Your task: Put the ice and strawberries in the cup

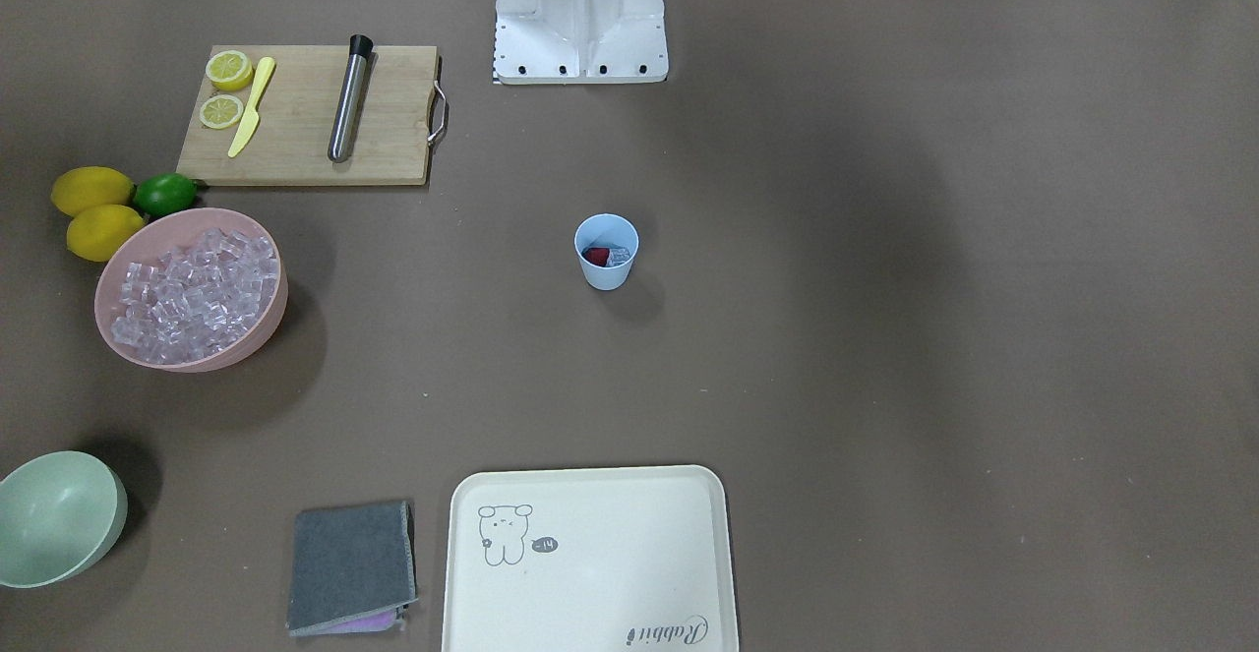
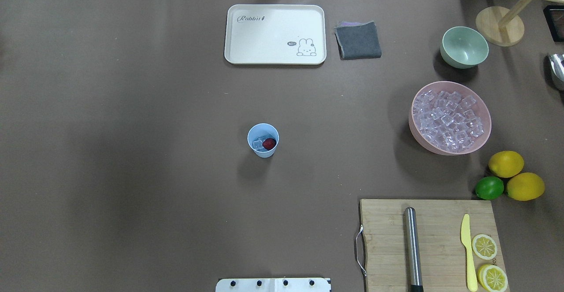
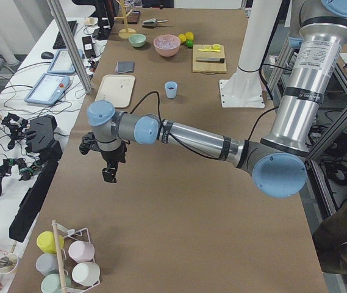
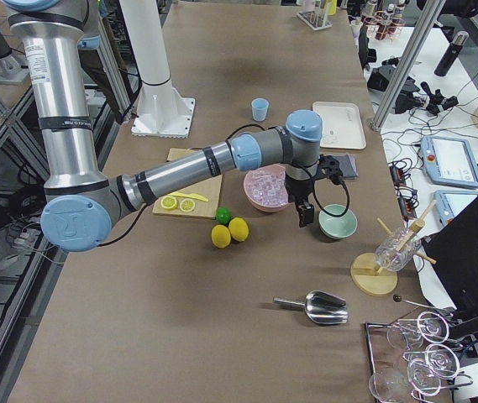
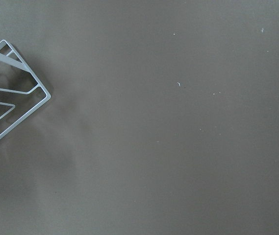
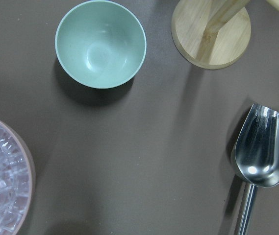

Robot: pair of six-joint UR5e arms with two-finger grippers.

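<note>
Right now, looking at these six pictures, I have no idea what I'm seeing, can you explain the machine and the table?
It is a robot with two jointed arms at a table. Two pictures look down on the table from opposite sides, two look along it from its ends, two come from wrist cameras. The blue cup mid-table holds a strawberry and ice; more ice fills the pink bowl. A green bowl, scoop, tray and cutting board lie around. The left fingers and right fingers hang above the table; they are open and hold nothing.
</note>
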